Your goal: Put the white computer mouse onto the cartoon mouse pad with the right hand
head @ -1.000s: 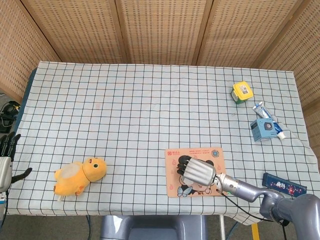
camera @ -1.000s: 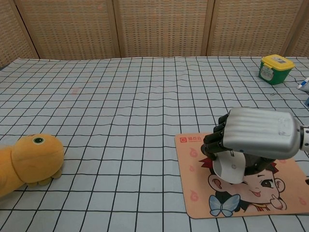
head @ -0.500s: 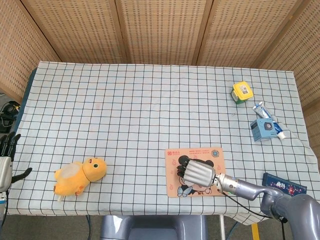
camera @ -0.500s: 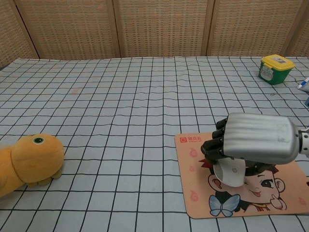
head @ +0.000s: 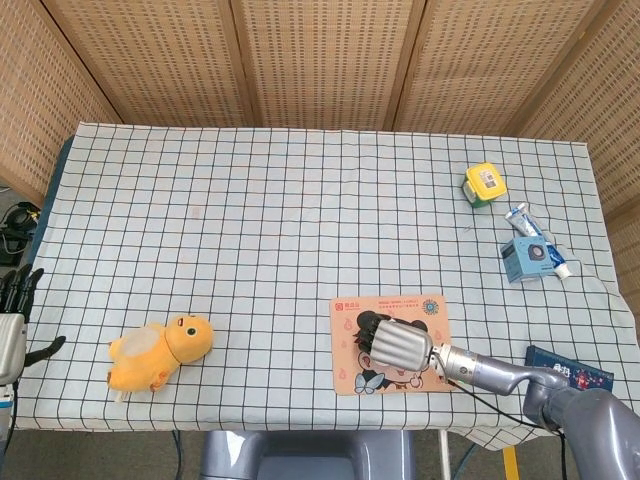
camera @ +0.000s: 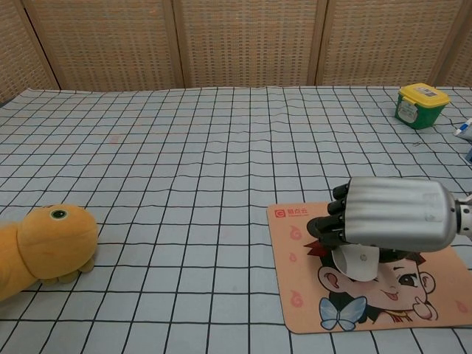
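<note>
The cartoon mouse pad (head: 345,365) (camera: 302,310) lies near the table's front edge, right of centre. My right hand (head: 399,343) (camera: 394,214) hovers low over it, palm down, and grips the white computer mouse (camera: 356,263), whose rounded front pokes out under the fingers just above the pad. From the head view the mouse is hidden beneath the hand. My left hand (head: 12,325) stays off the table at the far left edge, fingers apart and holding nothing.
A yellow plush toy (head: 160,352) (camera: 40,247) lies at the front left. A green tub with yellow lid (head: 483,184) (camera: 421,105), a tube and blue box (head: 528,257), and a dark blue packet (head: 567,368) sit along the right side.
My right hand has lowered a little with the mouse toward the pad and shifted slightly right. The left hand has not moved.
</note>
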Robot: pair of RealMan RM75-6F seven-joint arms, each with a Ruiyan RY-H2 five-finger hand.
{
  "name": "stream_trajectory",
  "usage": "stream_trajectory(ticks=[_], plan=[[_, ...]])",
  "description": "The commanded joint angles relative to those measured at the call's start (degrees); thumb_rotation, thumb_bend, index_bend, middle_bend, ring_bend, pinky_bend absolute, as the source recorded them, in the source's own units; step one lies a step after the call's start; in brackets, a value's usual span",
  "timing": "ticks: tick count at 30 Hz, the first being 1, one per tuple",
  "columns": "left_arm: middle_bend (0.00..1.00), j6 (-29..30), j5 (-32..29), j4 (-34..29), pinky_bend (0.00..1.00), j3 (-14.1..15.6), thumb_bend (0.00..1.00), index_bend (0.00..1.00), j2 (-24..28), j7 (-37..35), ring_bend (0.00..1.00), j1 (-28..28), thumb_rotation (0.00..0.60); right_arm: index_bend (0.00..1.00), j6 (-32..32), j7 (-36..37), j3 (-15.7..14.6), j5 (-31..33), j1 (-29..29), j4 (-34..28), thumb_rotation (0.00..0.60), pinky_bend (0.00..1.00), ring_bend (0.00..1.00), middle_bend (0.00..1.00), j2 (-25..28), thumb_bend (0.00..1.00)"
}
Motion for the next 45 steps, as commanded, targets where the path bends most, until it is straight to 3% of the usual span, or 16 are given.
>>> stream_trajectory(ticks=[1, 4, 6, 9, 16, 21, 27, 32, 35, 39, 43, 45], plan=[[0.00, 0.1, 0.0, 0.0, 0.00, 0.0, 0.00, 0.00, 0.0, 0.0, 0.00, 0.0, 0.600, 0.81, -0.4, -0.8, -0.1, 0.0, 0.0, 0.1, 0.600, 0.57, 0.56, 0.64, 0.2, 0.21], [0.00, 0.1, -0.2, 0.0, 0.00, -0.1, 0.00, 0.00, 0.0, 0.0, 0.00, 0.0, 0.600, 0.79, -1.0, -2.0, -0.1, 0.1, -0.1, -0.2, 0.600, 0.46, 0.48, 0.57, 0.4, 0.20], [0.00, -0.1, -0.3, -0.1, 0.00, -0.1, 0.00, 0.00, 0.0, 0.2, 0.00, 0.1, 0.600, 0.72, -1.3, -3.4, -0.1, 0.0, -0.1, -0.6, 0.600, 0.32, 0.39, 0.48, 0.5, 0.20], [0.00, 0.0, -0.3, -0.2, 0.00, -0.1, 0.00, 0.00, 0.0, 0.3, 0.00, 0.0, 0.600, 0.59, -1.8, -4.7, 0.0, 0.2, -0.2, -1.5, 0.600, 0.20, 0.27, 0.35, 0.8, 0.20], [0.00, 0.0, -0.4, -0.2, 0.00, -0.1, 0.00, 0.00, 0.1, 0.1, 0.00, 0.1, 0.600, 0.42, -3.3, -8.1, 0.4, 0.8, -0.4, -4.1, 0.600, 0.01, 0.08, 0.15, 2.0, 0.20], [0.00, -0.1, -0.4, -0.2, 0.00, -0.1, 0.00, 0.00, 0.1, 0.3, 0.00, 0.1, 0.600, 0.37, -4.9, -11.1, 1.0, 1.8, -0.7, -7.6, 0.600, 0.00, 0.02, 0.08, 3.1, 0.20], [0.00, 0.4, -0.1, -0.5, 0.00, -0.1, 0.00, 0.00, 0.3, 0.2, 0.00, 0.2, 0.600, 0.36, -5.5, -16.1, 2.2, 2.3, -0.8, -14.4, 0.600, 0.00, 0.01, 0.07, 5.9, 0.20], [0.00, 0.7, -0.1, -0.8, 0.00, -0.2, 0.00, 0.00, 0.7, -0.6, 0.00, 0.4, 0.600, 0.36, -6.5, -20.3, 4.1, 3.6, -0.7, -20.8, 0.600, 0.00, 0.00, 0.06, 9.3, 0.20], [0.00, 1.5, 0.8, -1.2, 0.00, 0.1, 0.00, 0.00, 0.9, -0.7, 0.00, 0.6, 0.600, 0.36, -5.6, -26.3, 7.0, 5.9, -2.1, -24.6, 0.600, 0.00, 0.00, 0.07, 12.4, 0.20], [0.00, 2.1, 1.4, -1.5, 0.00, 0.3, 0.00, 0.00, 1.1, -0.7, 0.00, 0.8, 0.600, 0.36, -4.8, -27.9, 8.7, 8.0, -3.4, -27.5, 0.600, 0.00, 0.00, 0.07, 14.6, 0.20], [0.00, 2.9, 2.0, -2.0, 0.00, 0.3, 0.00, 0.00, 1.3, -0.9, 0.00, 1.1, 0.600, 0.35, -3.3, -28.3, 11.9, 16.9, -8.3, -33.0, 0.600, 0.00, 0.00, 0.07, 17.4, 0.20], [0.00, 3.0, 2.3, -2.0, 0.00, 0.5, 0.00, 0.00, 1.3, -0.9, 0.00, 1.2, 0.600, 0.34, -0.7, -25.1, 13.3, 21.4, -11.6, -35.6, 0.600, 0.00, 0.00, 0.06, 18.2, 0.20]])
